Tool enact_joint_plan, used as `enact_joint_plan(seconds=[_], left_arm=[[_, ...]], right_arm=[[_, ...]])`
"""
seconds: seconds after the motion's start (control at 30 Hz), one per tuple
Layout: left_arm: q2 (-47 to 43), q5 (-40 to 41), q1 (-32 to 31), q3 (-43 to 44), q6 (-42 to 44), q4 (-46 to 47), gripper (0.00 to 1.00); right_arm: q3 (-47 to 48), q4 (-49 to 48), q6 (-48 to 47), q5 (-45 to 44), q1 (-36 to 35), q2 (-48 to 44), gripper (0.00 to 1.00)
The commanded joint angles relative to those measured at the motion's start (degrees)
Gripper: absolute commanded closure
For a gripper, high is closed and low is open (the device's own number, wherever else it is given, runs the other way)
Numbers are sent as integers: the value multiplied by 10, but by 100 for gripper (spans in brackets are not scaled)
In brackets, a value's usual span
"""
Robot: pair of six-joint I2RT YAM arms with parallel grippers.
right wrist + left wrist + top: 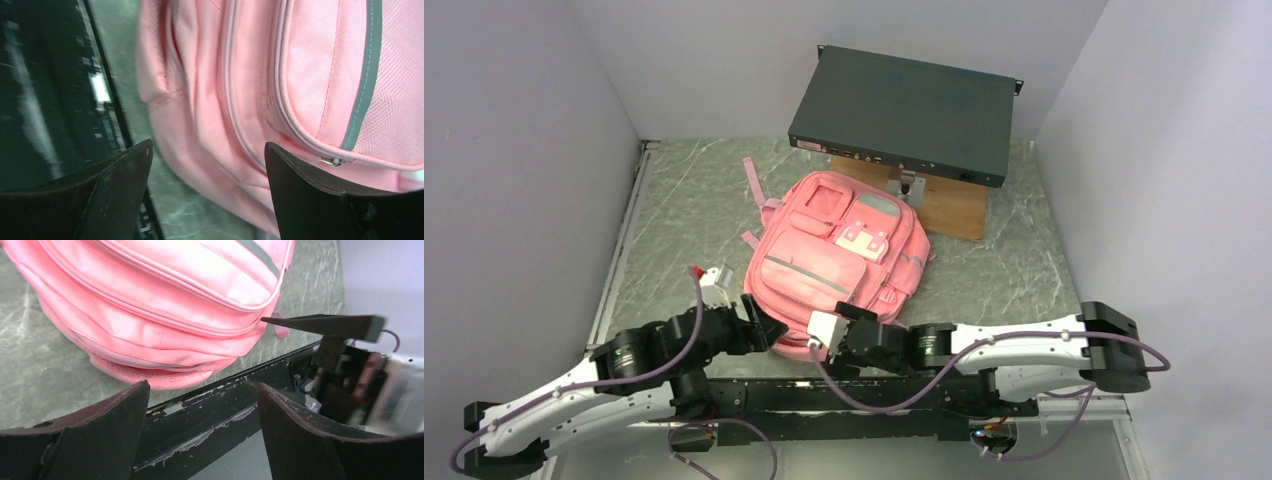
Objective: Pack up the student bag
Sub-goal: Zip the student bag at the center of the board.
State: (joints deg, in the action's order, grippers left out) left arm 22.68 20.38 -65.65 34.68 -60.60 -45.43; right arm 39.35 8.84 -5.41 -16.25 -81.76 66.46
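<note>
In the top view the wrists of both arms cover the near bottom edge of the student bag (839, 265), and the side it lies on is hidden against the worktop (684, 200). Only one long strap (752, 180) shows, trailing off the bag's far left corner. The main zip looks closed. The right wrist view is smeared along its left side, where the black rail (45, 100) reads only as streaks, and the bag runs off that frame at the top and right. In the left wrist view the right-hand edge is blurred as well. The bag lies front pockets up in the middle of the worktop, with its far end near a wooden block (949, 205) that carries a dark flat box (904, 115). The left fingers (100, 435) stand well apart with nothing between them, raised at the bag's near left corner and just short of its bottom seam. The right fingers (310, 200) also stand apart and hold nothing, close against the bag's near edge beside a zip pull (332, 161).
</note>
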Motion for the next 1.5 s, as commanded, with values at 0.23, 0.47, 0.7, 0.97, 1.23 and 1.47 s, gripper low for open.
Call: enact_joint_plan(seconds=[0.23,0.47,0.7,0.97,1.23,1.47], left_arm=[[29,-1,4,69,62,-18,17],[48,-97,4,13,125,112,21],[147,-270,-4,-113,189,454,28],[305,0,-120,-94,306,578,41],[386,128,-152,-62,364,585,51],[448,150,-155,-51,379,619,43]], right_arm=[[62,-106,-129,-271,-16,128,56],[91,-6,13,-34,74,68,100],[66,3,119,153,167,31,100],[59,-21,136,207,197,25,100],[54,-32,148,219,199,26,100],[56,-33,154,229,201,26,100]])
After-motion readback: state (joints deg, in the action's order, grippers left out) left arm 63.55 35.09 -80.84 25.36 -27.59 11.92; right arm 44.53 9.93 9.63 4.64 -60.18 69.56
